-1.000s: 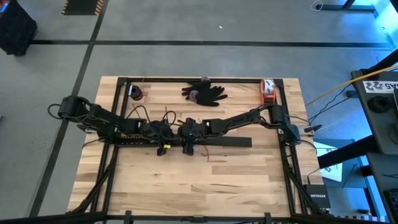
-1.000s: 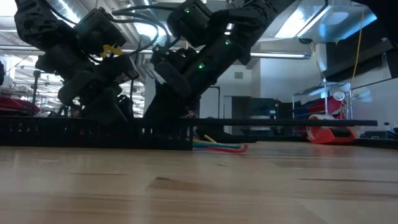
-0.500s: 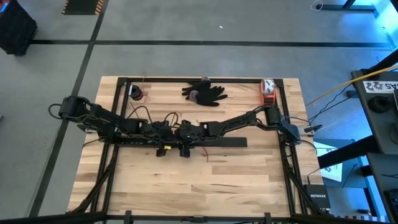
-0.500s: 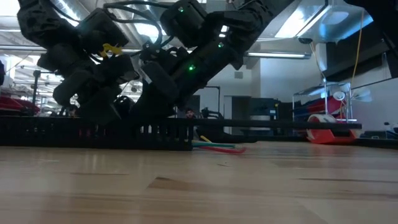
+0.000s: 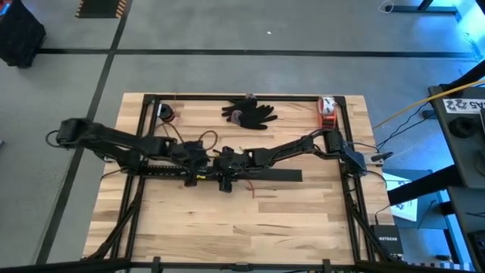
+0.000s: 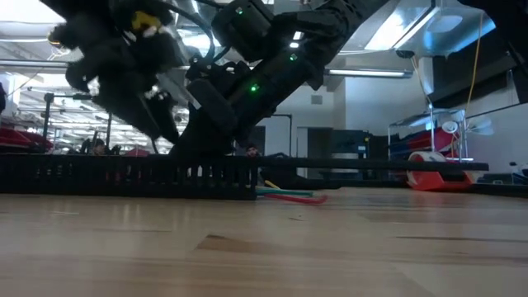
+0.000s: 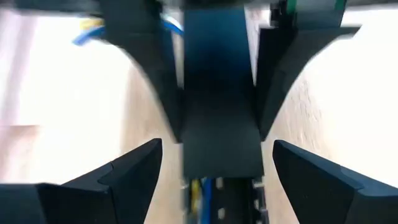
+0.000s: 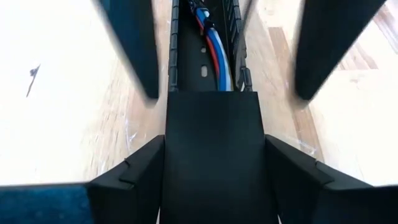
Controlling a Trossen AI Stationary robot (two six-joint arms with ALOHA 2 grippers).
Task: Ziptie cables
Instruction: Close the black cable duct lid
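Left gripper point(image 5: 198, 168) wide open over the slotted bar point(image 5: 163, 170); right gripper point(image 5: 226, 179) wide astride its flat cover strip point(image 8: 213, 155); cables point(image 8: 217, 59) inside; no legible writing there.

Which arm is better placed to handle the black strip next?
Probably right: the right gripper sits low, centred on the black strip; the left gripper hangs higher above the slotted bar.

Pale wooden counter point(image 5: 250, 212) on a grey concrete floor point(image 5: 242, 72) crossed by a dark line. Beyond, bright ceiling lights point(image 6: 412, 25), exposed ducts, shelving point(image 6: 429, 136) along the far side.
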